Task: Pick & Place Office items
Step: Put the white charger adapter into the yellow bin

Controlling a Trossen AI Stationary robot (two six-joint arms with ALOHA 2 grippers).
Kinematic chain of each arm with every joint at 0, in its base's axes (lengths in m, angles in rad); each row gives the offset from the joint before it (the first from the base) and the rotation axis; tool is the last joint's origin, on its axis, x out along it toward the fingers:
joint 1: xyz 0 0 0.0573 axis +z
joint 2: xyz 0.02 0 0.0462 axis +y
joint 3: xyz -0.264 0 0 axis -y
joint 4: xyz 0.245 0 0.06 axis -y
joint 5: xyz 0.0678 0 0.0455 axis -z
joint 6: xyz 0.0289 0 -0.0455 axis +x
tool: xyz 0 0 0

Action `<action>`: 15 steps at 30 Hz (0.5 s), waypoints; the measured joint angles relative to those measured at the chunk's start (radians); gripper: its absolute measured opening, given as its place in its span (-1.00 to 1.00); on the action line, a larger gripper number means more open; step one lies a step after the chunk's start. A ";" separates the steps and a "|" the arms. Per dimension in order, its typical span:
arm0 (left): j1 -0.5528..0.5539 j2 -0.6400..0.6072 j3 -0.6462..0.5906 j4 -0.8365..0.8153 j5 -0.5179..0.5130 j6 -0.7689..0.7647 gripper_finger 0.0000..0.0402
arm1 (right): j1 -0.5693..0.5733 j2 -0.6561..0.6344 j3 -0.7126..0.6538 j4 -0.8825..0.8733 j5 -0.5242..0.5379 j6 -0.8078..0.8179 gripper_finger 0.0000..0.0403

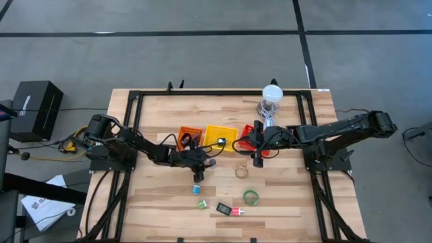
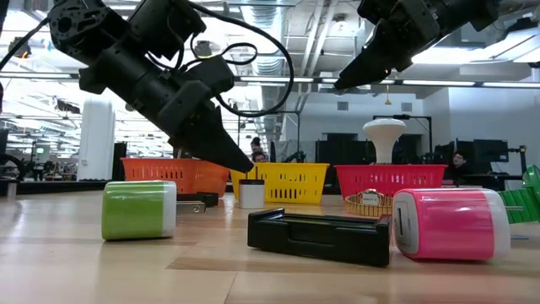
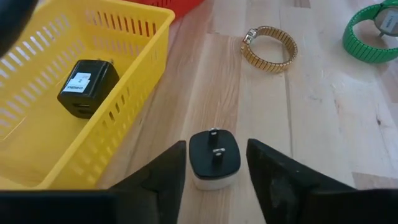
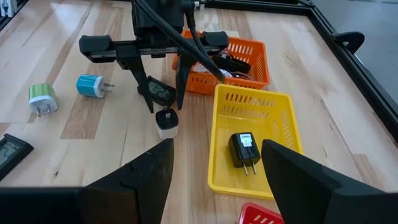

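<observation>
My left gripper is open and points down over a small black-topped white plug adapter. The adapter stands on the table, prongs up, beside the yellow basket, with one finger on either side of it and not touching. The right wrist view shows the left gripper just above this adapter. A black charger lies in the yellow basket. My right gripper is open and hovers above the yellow and red baskets. On the table lie a gold band, a green ring, and blue, green, black and pink pieces.
The orange basket holds several dark items. A lamp with a white top stands near the table's far edge. A black frame runs along the table's sides. Bare wood lies at the near left of the table.
</observation>
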 joint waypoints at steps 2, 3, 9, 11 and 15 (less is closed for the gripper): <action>0.000 0.000 0.000 0.001 0.000 0.000 -0.31 | 0.000 0.000 0.000 0.000 0.000 0.000 0.16; 0.000 0.000 0.000 0.001 0.000 0.000 -0.36 | 0.000 0.000 0.000 0.000 0.000 0.000 0.16; 0.000 0.001 -0.001 0.004 0.000 0.000 -0.65 | 0.000 0.000 0.000 0.000 0.000 0.000 0.16; 0.000 0.001 -0.001 0.006 0.000 0.001 -0.72 | 0.000 0.000 0.000 0.000 0.000 0.000 0.16; 0.000 0.001 -0.001 0.008 0.000 0.002 -0.83 | 0.000 0.000 0.000 0.000 0.000 0.000 0.16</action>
